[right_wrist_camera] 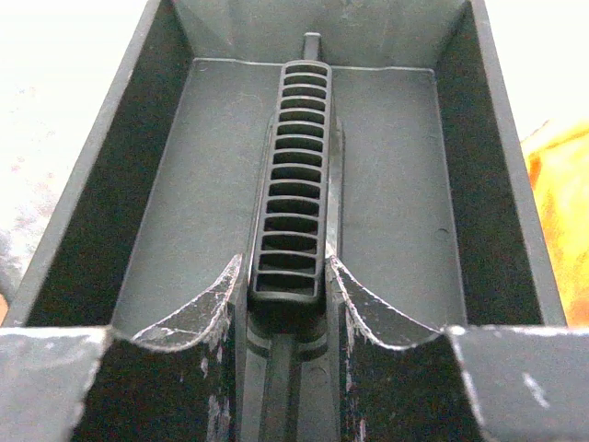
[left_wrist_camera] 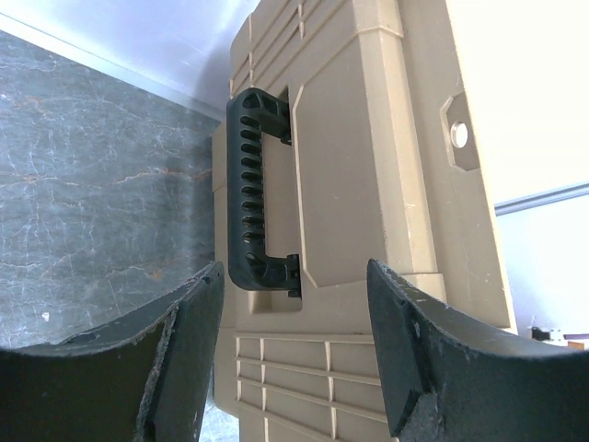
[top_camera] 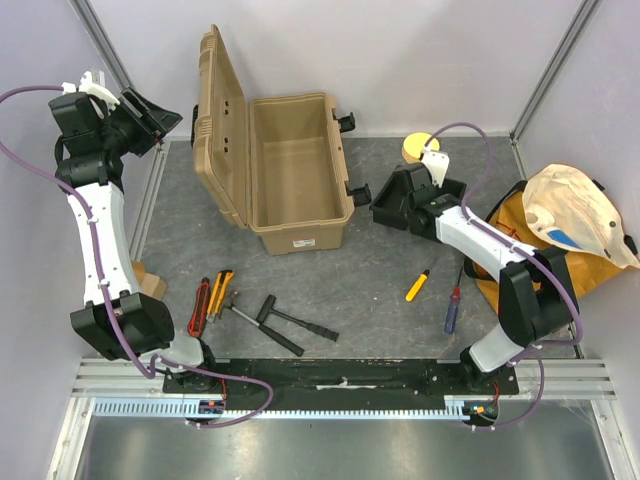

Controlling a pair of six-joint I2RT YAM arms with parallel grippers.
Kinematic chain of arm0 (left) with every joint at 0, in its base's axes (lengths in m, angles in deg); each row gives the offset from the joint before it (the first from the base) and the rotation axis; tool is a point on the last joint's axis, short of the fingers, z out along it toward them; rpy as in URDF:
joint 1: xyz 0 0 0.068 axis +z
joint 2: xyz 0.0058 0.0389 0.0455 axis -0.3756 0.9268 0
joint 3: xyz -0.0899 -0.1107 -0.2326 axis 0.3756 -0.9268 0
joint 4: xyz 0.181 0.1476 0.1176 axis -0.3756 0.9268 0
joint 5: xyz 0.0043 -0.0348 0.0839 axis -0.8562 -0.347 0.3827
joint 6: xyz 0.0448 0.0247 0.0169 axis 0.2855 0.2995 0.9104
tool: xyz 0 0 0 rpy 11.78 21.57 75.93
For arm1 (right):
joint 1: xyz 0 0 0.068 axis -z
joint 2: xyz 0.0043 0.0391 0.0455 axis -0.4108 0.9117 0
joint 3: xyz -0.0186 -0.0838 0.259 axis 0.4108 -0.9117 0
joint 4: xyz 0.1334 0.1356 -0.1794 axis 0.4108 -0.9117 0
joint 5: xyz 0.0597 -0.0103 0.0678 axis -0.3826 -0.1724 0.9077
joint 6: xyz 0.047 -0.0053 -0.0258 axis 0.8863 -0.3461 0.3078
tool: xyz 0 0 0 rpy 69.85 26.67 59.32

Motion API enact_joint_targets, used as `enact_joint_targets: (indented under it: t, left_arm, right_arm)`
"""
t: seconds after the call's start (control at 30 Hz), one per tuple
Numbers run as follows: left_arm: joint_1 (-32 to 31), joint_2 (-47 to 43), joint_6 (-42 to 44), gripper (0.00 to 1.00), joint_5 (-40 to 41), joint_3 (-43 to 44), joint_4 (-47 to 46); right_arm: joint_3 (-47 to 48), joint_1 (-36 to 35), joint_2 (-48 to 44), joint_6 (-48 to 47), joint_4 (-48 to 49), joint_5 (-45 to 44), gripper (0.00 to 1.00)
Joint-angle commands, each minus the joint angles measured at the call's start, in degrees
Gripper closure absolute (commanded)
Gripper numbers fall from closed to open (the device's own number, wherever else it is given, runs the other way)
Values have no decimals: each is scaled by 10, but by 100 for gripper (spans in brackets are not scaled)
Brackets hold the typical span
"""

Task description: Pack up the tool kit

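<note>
The black inner tray (right_wrist_camera: pixel 396 184) runs past the right wrist view's edges. At the counter's back edge a yellow round thing (top_camera: pixel 412 147) — half hidden behind the right arm (top_camera: pixel 470 235) — cannot be identified.

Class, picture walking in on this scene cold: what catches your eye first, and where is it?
The tan toolbox stands wide open at the back of the table, lid tipped up on its left. Beside it, the right hand grips the black tray by its ribbed handle. Hand tools lie scattered near the front.
</note>
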Motion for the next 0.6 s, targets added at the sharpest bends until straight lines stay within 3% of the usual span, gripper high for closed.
enact_joint_targets:
  t: [0.0,0.57]
  left_arm:
    - [-1,-7,13,31,-9,24,-3]
    - [-2,-17,15,31,-9,20,-3]
  right_arm:
    - [-22,-2,-21,46,53,-21,100]
    - [-78,10,68,38,96,0,100]
